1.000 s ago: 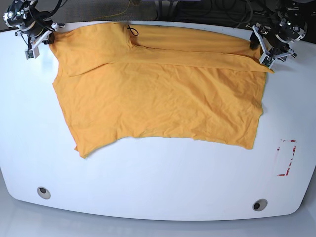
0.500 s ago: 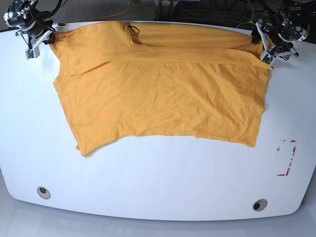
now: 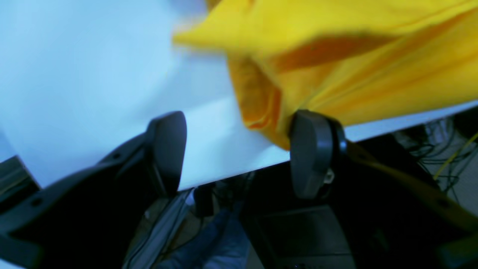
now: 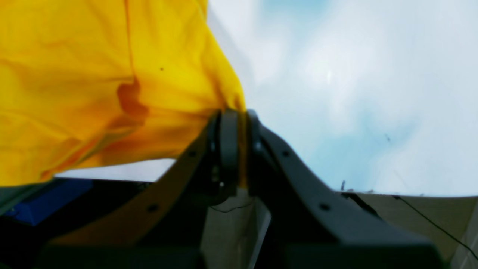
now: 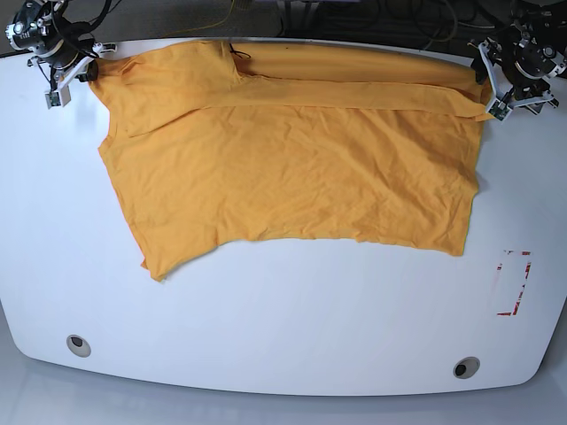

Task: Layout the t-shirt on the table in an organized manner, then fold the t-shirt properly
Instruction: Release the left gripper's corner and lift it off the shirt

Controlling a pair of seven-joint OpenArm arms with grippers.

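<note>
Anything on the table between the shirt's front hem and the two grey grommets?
No. In the base view, bare table separates the t-shirt from both grommets.

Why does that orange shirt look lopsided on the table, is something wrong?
The t-shirt lies crooked and wrinkled: its far edge is doubled over in a long fold, and the near hem slants. Nothing looks torn or spilled on the table.

The t-shirt (image 5: 292, 168) covers the far half of the table (image 5: 283, 328), reaching both far corners, where the right gripper (image 5: 69, 78) and left gripper (image 5: 498, 99) occupy the cloth's ends. The near half is bare white surface, open to approach from the front edge and both sides. Obstructions there are flat only: two grommets (image 5: 78, 344) and a red tape outline (image 5: 514, 283).
</note>
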